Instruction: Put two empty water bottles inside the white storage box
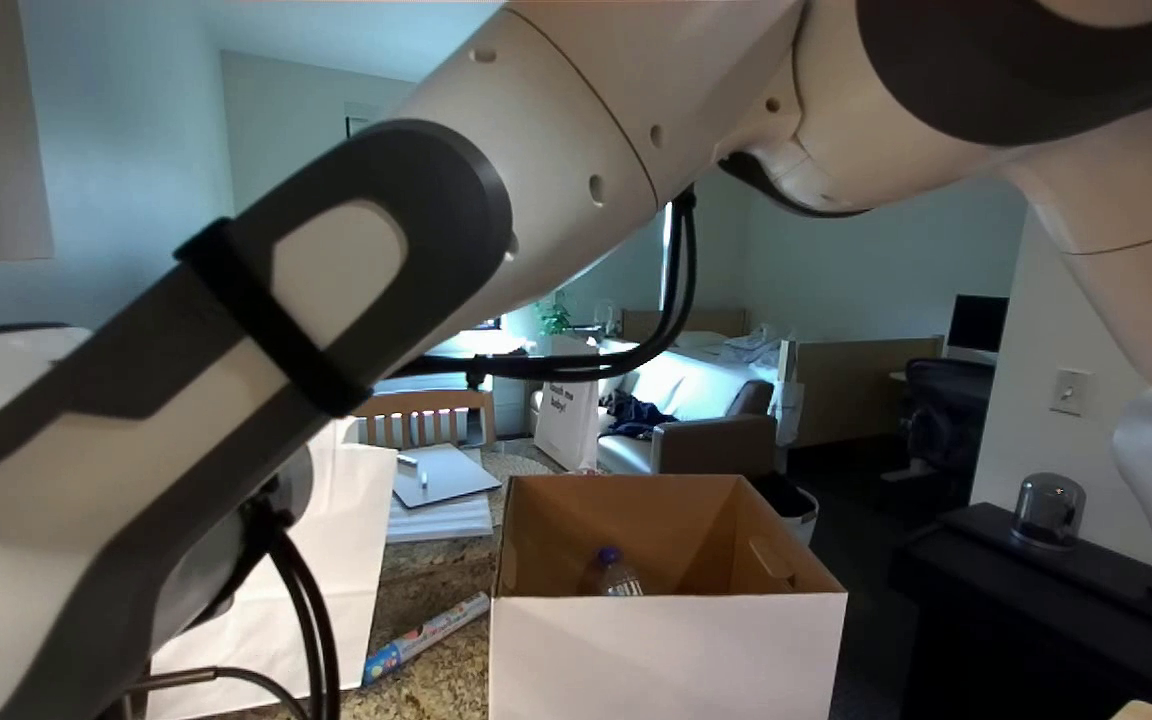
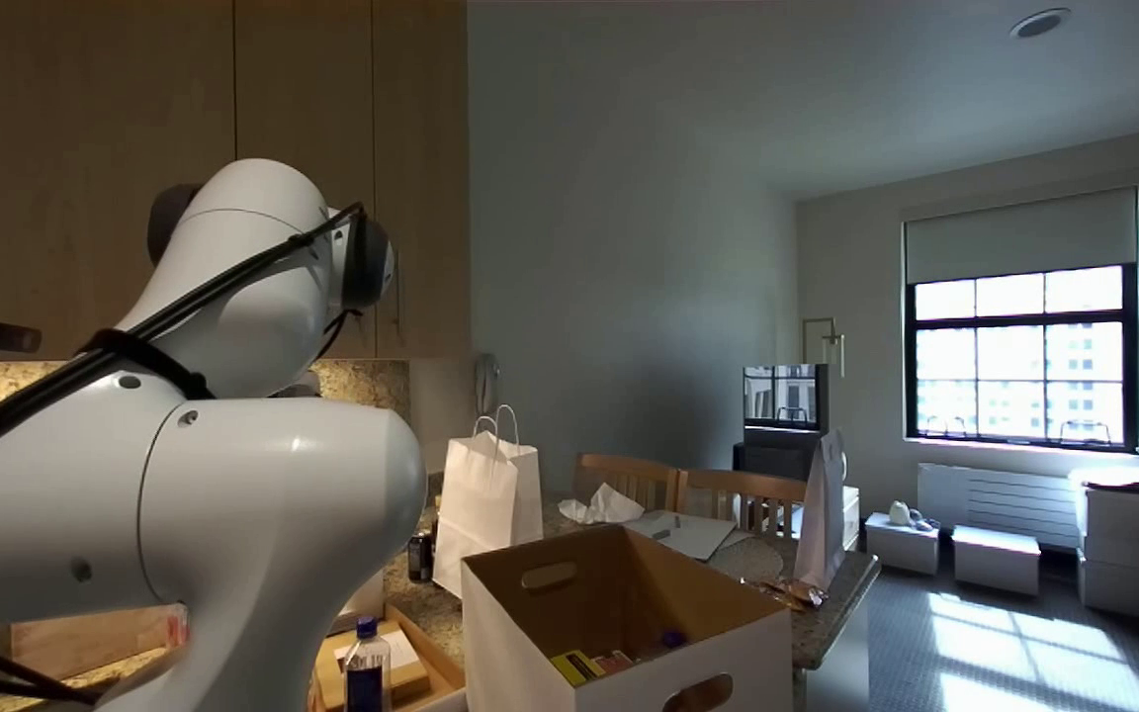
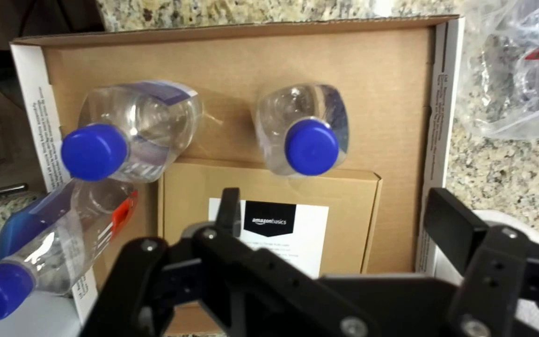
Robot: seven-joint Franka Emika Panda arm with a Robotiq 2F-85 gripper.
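The white storage box (image 1: pixel 666 655) stands open on the counter; it also shows in an exterior view (image 2: pixel 530 648). A clear bottle with a blue cap (image 1: pixel 618 578) is inside it. In the wrist view, two clear blue-capped bottles, the middle one (image 3: pixel 274 117) and the left one (image 3: pixel 157 117), stand in a shallow carton (image 3: pixel 232 56). A third bottle (image 3: pixel 75 234) overlaps the carton's left wall; I cannot tell whether it leans. My gripper (image 3: pixel 339 217) is open and empty, over the carton and below the middle bottle in the picture. The arm hides the gripper in one exterior view; in the other it is out of frame.
A flat brown box (image 3: pixel 349 210) lies in the shallow carton. Clear plastic wrap (image 3: pixel 522 70) lies right of it. In an exterior view, a white paper bag (image 2: pixel 490 504) stands behind the storage box. A colourful tube (image 1: pixel 426 637) lies beside the storage box. Yellow-labelled items (image 2: pixel 577 667) are inside it.
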